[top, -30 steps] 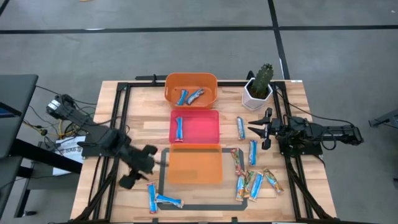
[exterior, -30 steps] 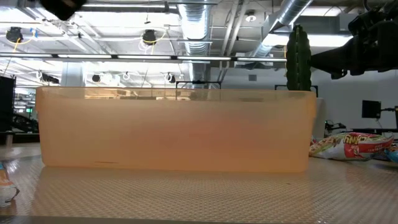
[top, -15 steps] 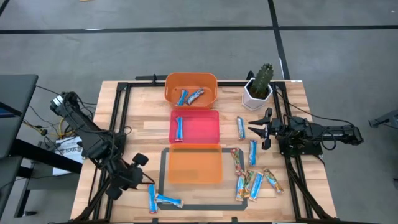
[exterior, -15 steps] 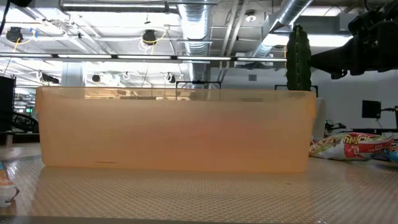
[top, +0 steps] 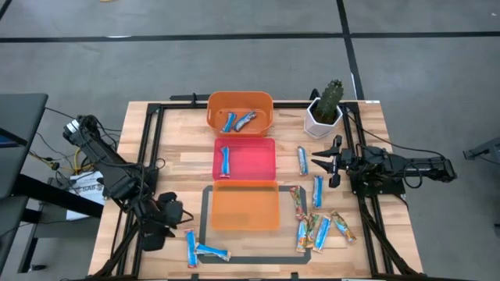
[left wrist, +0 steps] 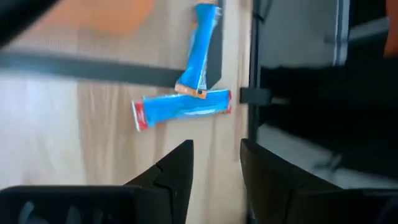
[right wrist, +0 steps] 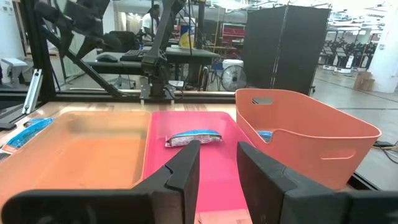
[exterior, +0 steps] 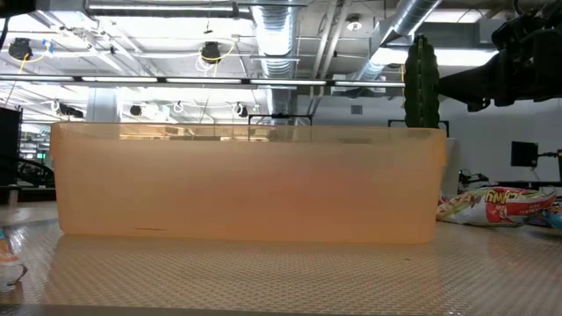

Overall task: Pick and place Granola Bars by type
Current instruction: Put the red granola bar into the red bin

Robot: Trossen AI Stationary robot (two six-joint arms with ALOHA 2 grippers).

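Observation:
The granola bars are slim foil bars. Two blue-and-white bars (top: pixel 190 248) (top: pixel 212 251) lie crossed near the table's near edge, and the left wrist view shows the same pair (left wrist: pixel 182 107) (left wrist: pixel 201 45). My left gripper (top: pixel 164 222) (left wrist: pixel 217 177) is open just to their left, touching nothing. Several blue and multicoloured bars (top: pixel 318 191) (top: pixel 298 200) lie flat on the right side. My right gripper (top: pixel 329 163) (right wrist: pixel 217 168) waits open above them. The far orange tray (top: pixel 266 105) holds two bars (top: pixel 229 122). A pink tray (top: pixel 262 164) holds one blue bar (top: pixel 224 160) (right wrist: pixel 191 137).
A second orange tray (top: pixel 244 209) (exterior: pixel 246 180) sits inside a dark taped frame at the near middle. A potted cactus (top: pixel 325 108) stands at the far right corner. Black rails (top: pixel 153 148) run along both table sides. Bare wood lies left of the trays.
My left gripper has swung away from the near orange tray's left side toward the table's near-left corner, turning as it went, and now stands beside the two blue bars. The right arm and all bars have kept still.

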